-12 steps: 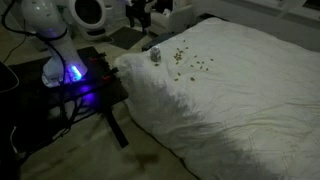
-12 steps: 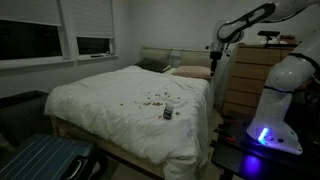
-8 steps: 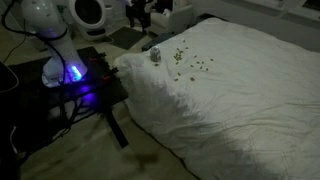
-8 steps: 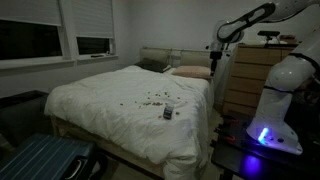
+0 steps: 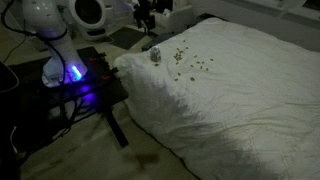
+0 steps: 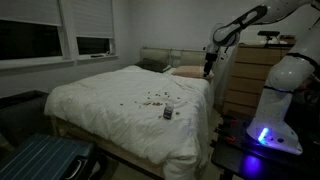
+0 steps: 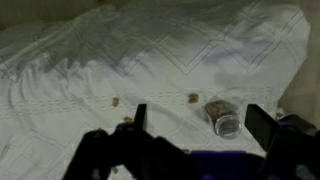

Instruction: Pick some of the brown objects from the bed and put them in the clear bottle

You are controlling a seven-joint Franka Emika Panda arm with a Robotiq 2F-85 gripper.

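Observation:
The brown objects (image 5: pixel 186 58) lie as a loose scatter of tiny dark bits on the white bed (image 5: pixel 240 100), also seen in an exterior view (image 6: pixel 153 98). The clear bottle (image 5: pixel 155 55) stands on the sheet beside them near the bed's edge; it shows in another exterior view (image 6: pixel 168 113) and in the wrist view (image 7: pixel 224 119), upright. My gripper (image 5: pixel 146 17) hangs high above the bed, open and empty; its two fingers frame the bottle in the wrist view (image 7: pixel 200 125). A few brown bits (image 7: pixel 192 98) show there.
The white robot base with blue light stands on a black table (image 5: pixel 85 80) beside the bed. A wooden dresser (image 6: pixel 245 75) stands behind the arm. Pillows (image 6: pixel 190 72) lie at the bed's head. A blue suitcase (image 6: pixel 45 160) sits at the near corner.
The gripper has shifted slightly over the bed's edge side; the bottle and the brown bits have not moved.

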